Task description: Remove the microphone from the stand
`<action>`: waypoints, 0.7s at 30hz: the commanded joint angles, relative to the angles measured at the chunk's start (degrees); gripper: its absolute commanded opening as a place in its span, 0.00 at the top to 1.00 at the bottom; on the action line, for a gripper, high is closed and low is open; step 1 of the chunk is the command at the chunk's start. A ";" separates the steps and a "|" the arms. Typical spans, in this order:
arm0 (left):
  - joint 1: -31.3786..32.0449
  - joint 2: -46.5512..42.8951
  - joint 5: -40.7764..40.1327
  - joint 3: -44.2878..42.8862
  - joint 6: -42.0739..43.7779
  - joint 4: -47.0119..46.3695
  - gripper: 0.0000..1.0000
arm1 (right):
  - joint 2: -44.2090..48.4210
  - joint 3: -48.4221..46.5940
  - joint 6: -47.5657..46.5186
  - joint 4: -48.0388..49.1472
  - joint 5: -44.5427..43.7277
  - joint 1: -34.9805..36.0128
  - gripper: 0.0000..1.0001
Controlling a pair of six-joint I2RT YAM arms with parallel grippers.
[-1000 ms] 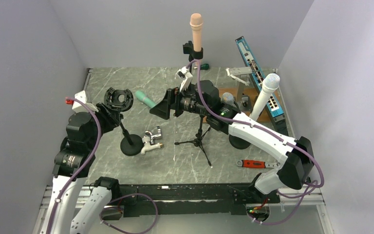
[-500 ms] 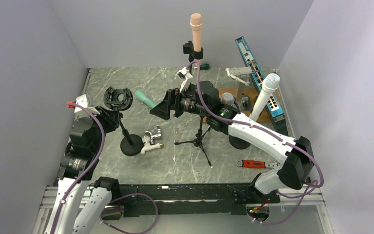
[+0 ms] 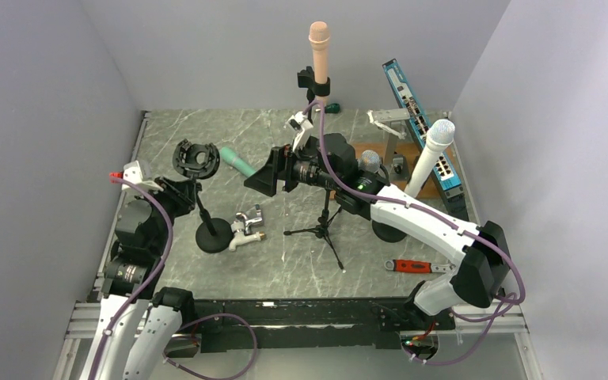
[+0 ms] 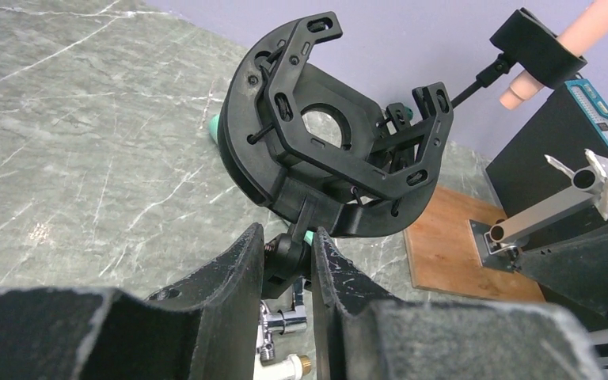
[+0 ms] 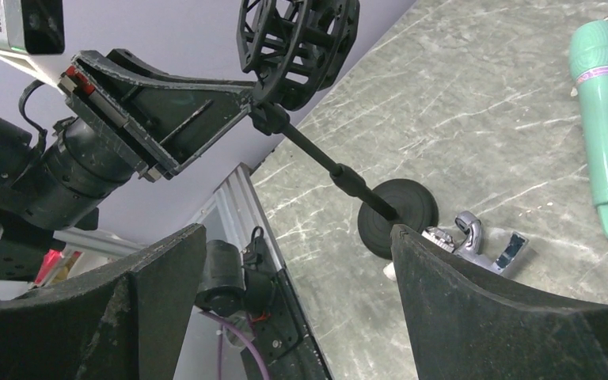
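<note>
Here, left arm (image 3: 138,229) bent, jaws pinching stand (image 4: 288,255)

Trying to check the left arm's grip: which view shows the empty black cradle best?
Left wrist: the cradle fills the frame, empty, and the left gripper has its jaws closed on the stand just beneath it. The top view shows it small; the right wrist view crops its top at the frame edge.

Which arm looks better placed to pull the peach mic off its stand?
Right, probably. The right gripper is open and free, nearer the stand at the back that carries the peach mic. The left gripper is closed on the neck of the empty mount stand, off to the left.
</note>
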State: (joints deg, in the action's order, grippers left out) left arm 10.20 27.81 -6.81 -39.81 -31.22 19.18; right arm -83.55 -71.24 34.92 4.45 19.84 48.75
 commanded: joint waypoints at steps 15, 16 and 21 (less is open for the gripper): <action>-0.09 -2.76 0.78 11.86 -10.99 18.83 0.89 | 1.68 2.20 -0.04 4.82 1.36 -0.82 0.11; -0.13 -2.94 0.36 12.31 -11.39 18.68 0.89 | 1.76 2.31 0.08 4.97 1.52 -0.80 0.11; -0.09 -3.10 0.84 13.68 -11.86 16.78 0.87 | 1.81 2.51 0.46 5.73 2.70 -0.85 0.11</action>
State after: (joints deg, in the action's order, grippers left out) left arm 9.93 23.81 -7.62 -29.41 -41.43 24.14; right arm -83.55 -68.99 35.11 6.22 20.56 48.18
